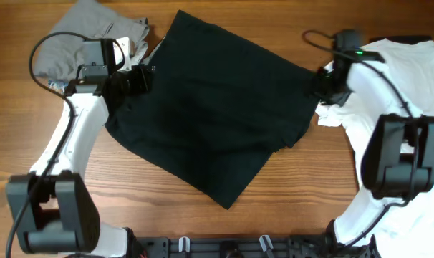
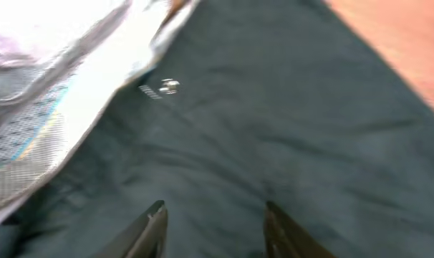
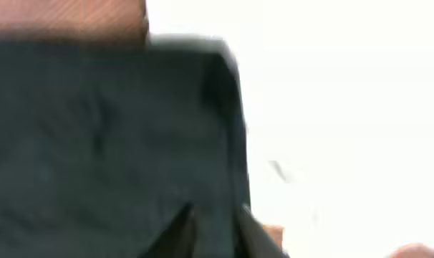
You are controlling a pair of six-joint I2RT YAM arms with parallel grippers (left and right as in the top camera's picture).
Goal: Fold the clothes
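One dark garment [image 1: 210, 122] started, grey garment [image 1: 81, 32] and white garment [image 1: 417, 75] untouched. Left end effector [image 2: 213, 222] spread; right end effector [image 3: 213, 228] closing on dark hem.

The left arm [image 1: 68, 143] and the right arm [image 1: 402, 154] have white links and black joints. A black cable [image 1: 36, 51] loops behind the left gripper [image 1: 142, 79]. A green light [image 1: 359, 51] glows behind the right gripper [image 1: 319, 87].

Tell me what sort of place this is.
Most likely a robotics lab bench set up for laundry folding, not a home: a left arm and right arm are mounted at a wooden table, with a dark garment spread between a grey garment and a white garment.
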